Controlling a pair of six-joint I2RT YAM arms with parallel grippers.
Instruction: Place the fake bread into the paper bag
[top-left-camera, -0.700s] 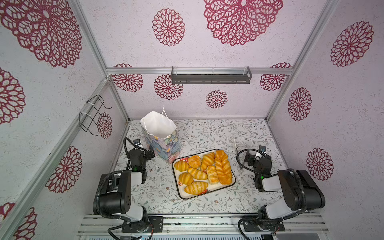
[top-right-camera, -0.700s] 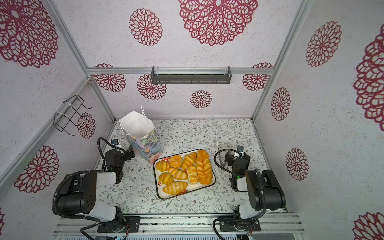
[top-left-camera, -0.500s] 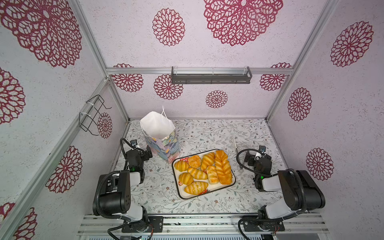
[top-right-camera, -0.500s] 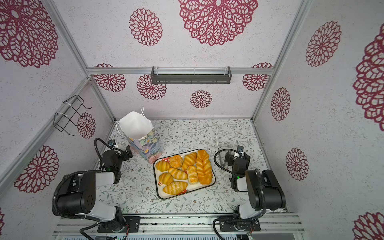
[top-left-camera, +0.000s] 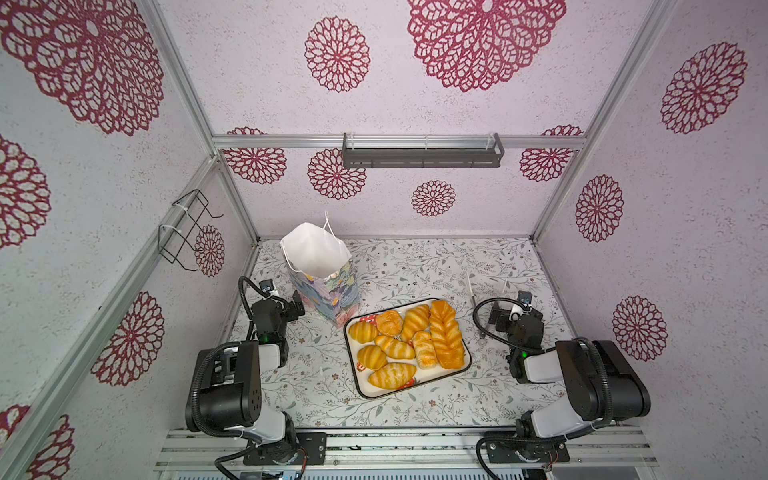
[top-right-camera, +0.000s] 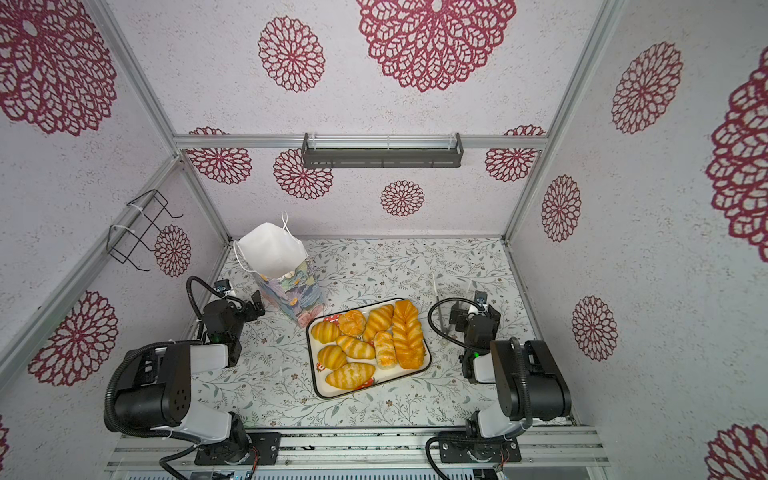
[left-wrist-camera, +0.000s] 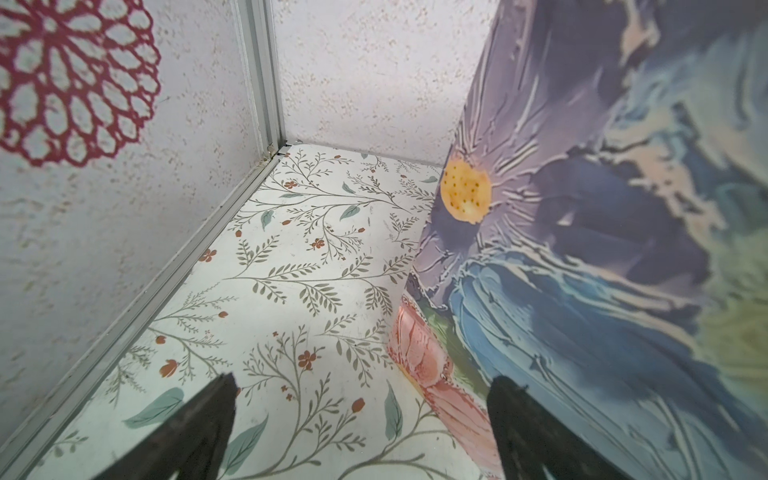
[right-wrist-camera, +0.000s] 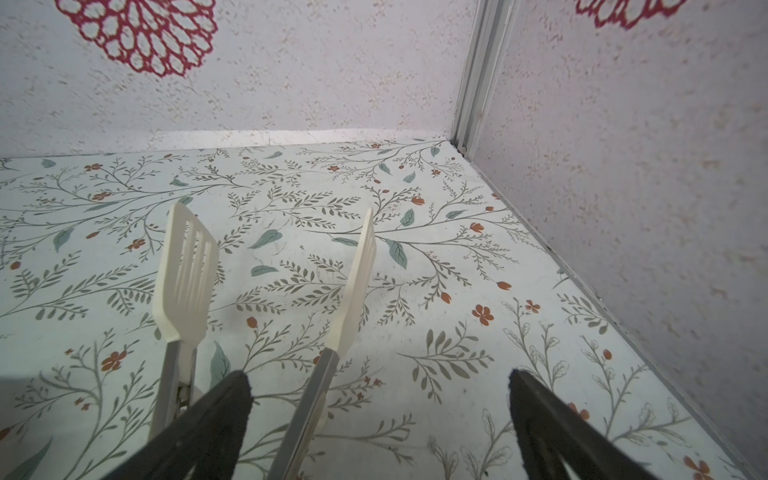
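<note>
While both hands sit low over the counter (top-left-camera: 415, 266), neither holds anything. The left hand (left-wrist-camera: 365, 384) has its fingers (left-wrist-camera: 199, 424) spread wide, with bare counter between them. The bag (left-wrist-camera: 582, 249) stands upright just ahead of it and to its right, and its painted wall is so close to the right finger that I cannot tell whether they touch. In both top views the bag's mouth gapes open, white inside.

All the bread (top-left-camera: 405, 340) lies on a tray (top-left-camera: 352, 361) between the two hands, to the right of the left hand and to the left of the right hand, apart from both. The tray's far corner sits just beside the bag's base.

The right hand (right-wrist-camera: 379, 376) is spread as well. Tongs (right-wrist-camera: 185, 270) lie on the counter just ahead of it, with their white blades pointing away. One arm runs back between the fingers and the other passes by the left finger. Whether the hand touches them I cannot tell.
</note>
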